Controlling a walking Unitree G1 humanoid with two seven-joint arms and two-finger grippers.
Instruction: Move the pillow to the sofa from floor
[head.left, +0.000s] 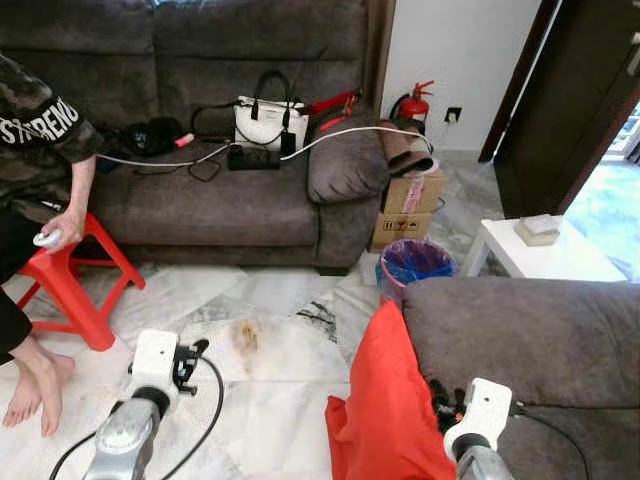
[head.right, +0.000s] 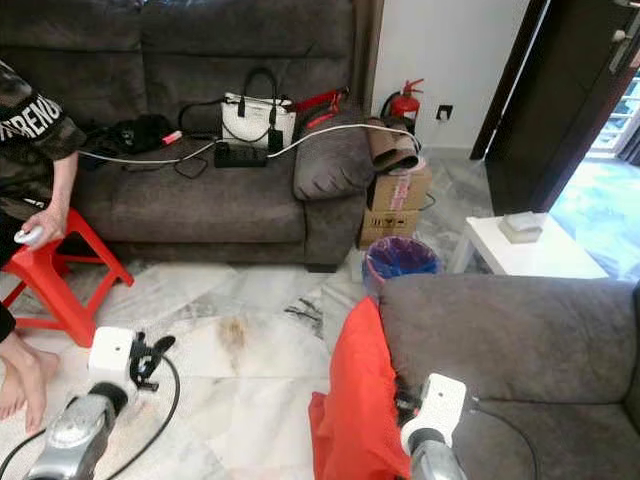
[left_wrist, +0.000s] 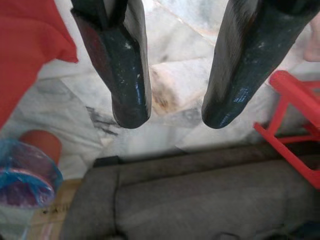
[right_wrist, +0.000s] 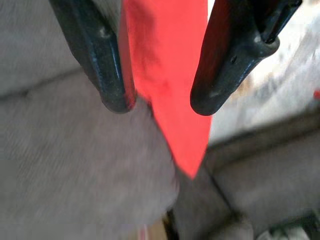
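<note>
Nearest the robot, the right gripper (right_wrist: 157, 102) has its two black fingers (right_wrist: 102, 75) both on the sofa side of the red pillow (head.left: 385, 410) with a gap between them; whether they press the cloth I cannot tell. The pillow stands upright on the marble floor (head.left: 270, 400), leaning against the left edge of the near grey sofa (head.left: 520, 340), its top corner level with that sofa's arm. The left gripper (left_wrist: 167, 117) hangs released above the floor, fingers apart and holding nothing, beside a brownish stain (head.left: 245, 335) on the tiles. Farther out, a blue-lined bin (head.left: 412, 262) stands by the near sofa's far corner, with a cardboard box (head.left: 405, 210) and a white side table (head.left: 540, 255) close by. A seated person's hand (head.left: 60, 232) rests on a red stool (head.left: 75, 285) at the left. Against the far wall, the long grey sofa (head.left: 210, 200) carries a white handbag (head.left: 268, 122) and cables, with a fire extinguisher (head.left: 412, 103) at its right end.
</note>
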